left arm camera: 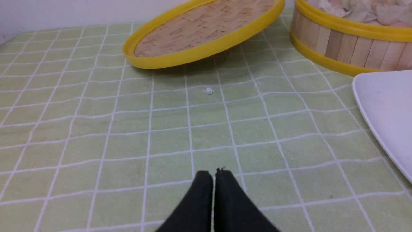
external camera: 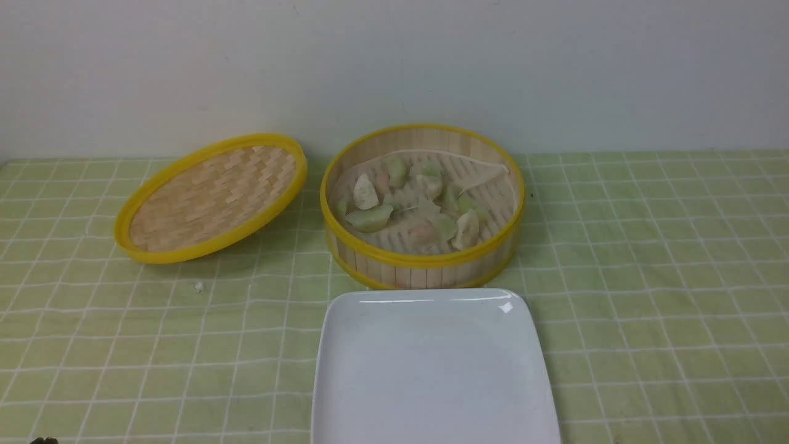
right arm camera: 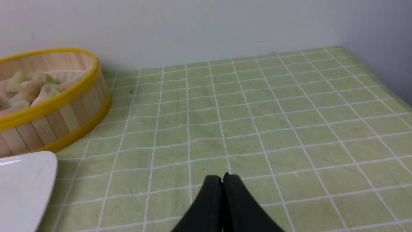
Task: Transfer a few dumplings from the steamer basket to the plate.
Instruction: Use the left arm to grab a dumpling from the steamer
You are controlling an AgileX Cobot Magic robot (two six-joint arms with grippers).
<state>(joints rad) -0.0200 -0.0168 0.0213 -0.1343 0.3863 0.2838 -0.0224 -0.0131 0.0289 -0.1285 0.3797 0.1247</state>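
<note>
The steamer basket stands open at the table's middle back, its slatted wall ringed by yellow rims. Several pale green and whitish dumplings lie inside on a pale liner. In front of it sits the white square plate, bare. Neither arm reaches into the front view. My left gripper is shut and holds nothing, low over the cloth, well short of the basket and the plate. My right gripper is also shut and holds nothing, over the cloth to the right of the basket and plate.
The woven yellow-rimmed lid leans tilted to the left of the basket. A small white crumb lies on the green checked cloth in front of the lid. A pale wall runs along the table's back edge.
</note>
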